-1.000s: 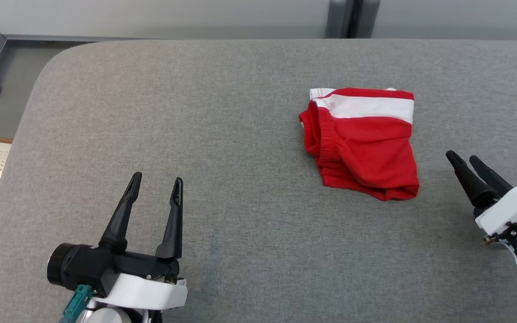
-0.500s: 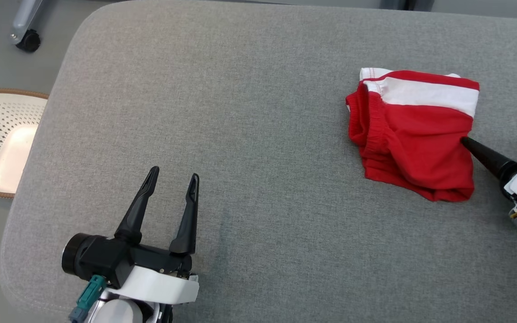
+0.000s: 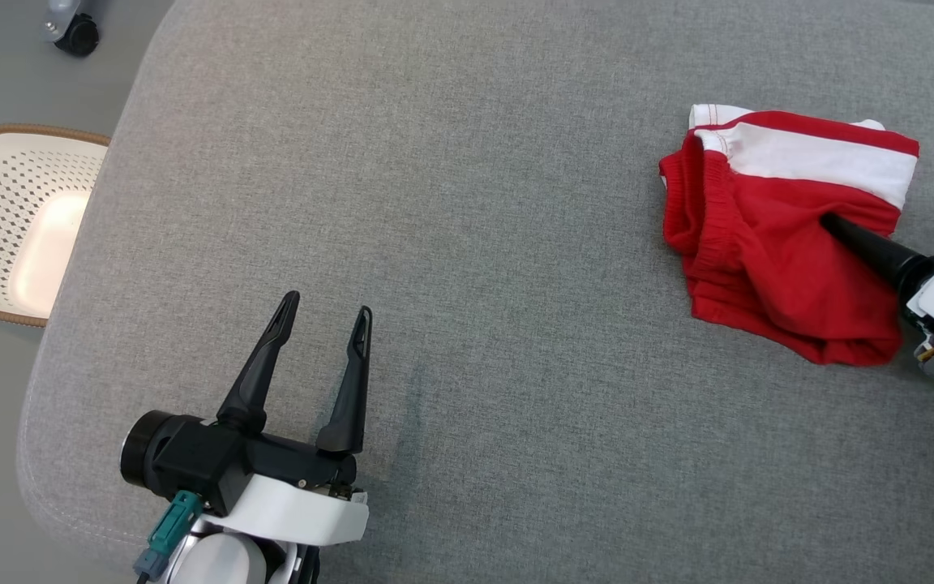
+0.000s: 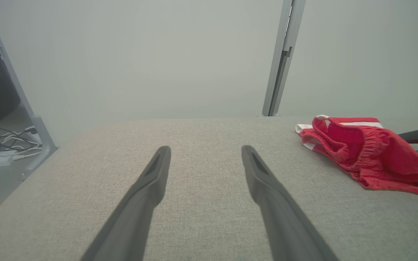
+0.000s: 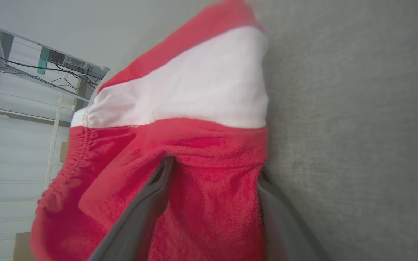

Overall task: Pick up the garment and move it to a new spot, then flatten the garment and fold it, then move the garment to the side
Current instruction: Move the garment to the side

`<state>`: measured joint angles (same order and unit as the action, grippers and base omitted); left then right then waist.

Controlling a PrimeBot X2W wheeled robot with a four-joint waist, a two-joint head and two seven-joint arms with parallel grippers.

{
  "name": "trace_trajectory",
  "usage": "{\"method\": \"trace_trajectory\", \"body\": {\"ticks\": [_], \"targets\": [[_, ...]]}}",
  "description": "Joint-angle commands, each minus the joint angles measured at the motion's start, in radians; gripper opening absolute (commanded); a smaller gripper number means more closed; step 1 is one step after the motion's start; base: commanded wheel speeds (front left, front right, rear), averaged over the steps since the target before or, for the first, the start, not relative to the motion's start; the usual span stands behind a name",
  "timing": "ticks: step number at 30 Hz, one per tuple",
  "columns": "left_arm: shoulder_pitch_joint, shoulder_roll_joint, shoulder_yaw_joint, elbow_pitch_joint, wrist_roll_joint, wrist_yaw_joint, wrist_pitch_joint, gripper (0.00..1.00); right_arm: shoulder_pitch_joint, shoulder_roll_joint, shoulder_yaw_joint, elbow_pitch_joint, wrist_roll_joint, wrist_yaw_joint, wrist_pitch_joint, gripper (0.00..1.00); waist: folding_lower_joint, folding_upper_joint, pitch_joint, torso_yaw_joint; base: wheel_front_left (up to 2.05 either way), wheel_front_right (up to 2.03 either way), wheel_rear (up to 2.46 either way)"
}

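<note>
The left gripper (image 3: 328,303) hung spread and empty over the grey fabric-covered table (image 3: 516,243), with the rumpled red-and-white cotton shorts (image 3: 767,243) lying well off to its right. Farther out, the right gripper (image 5: 214,166) stood wide apart astride the shorts' edge, cloth between its fingers but unpinched. This probably fitted either the opening pick-up or the closing shift aside. Either way, the jaws needed to close on the cloth before lifting.

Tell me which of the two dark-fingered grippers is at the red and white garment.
The right gripper: red cloth of the red and white garment lies between its open fingers. The left gripper is open over the bare grey fabric surface.
</note>
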<state>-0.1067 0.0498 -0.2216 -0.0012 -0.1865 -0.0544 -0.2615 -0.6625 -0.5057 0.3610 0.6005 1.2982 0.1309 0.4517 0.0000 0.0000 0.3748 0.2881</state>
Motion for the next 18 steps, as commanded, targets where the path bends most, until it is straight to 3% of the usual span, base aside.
{"method": "trace_trajectory", "body": {"ticks": [1, 8, 12, 18], "targets": [[-0.009, 0.003, 0.000, -0.003, 0.002, 0.004, -0.003, 1.00, 0.018, 0.030, 0.022, 0.018, 0.010, 0.000, 0.012, 1.00, 0.0000, 0.0000, 0.002, 0.001, 0.00, 0.00, 0.00], [-0.021, 0.003, -0.003, -0.004, 0.001, 0.010, -0.003, 1.00, -0.004, 0.043, 0.059, 0.030, 0.031, 0.000, 0.022, 1.00, 0.0000, 0.0000, 0.017, -0.001, 0.00, 0.00, 0.00], [-0.031, 0.003, -0.006, -0.001, -0.002, 0.011, -0.003, 1.00, -0.021, 0.052, 0.082, 0.028, 0.044, 0.000, 0.009, 0.00, 0.0000, 0.0000, 0.027, -0.004, 0.00, 0.00, 0.00], [-0.034, 0.003, -0.010, 0.001, -0.006, 0.013, -0.003, 1.00, -0.021, 0.039, 0.108, 0.022, 0.055, -0.001, -0.005, 0.00, 0.0000, 0.0000, 0.027, -0.011, 0.00, 0.00, 0.00]]}}
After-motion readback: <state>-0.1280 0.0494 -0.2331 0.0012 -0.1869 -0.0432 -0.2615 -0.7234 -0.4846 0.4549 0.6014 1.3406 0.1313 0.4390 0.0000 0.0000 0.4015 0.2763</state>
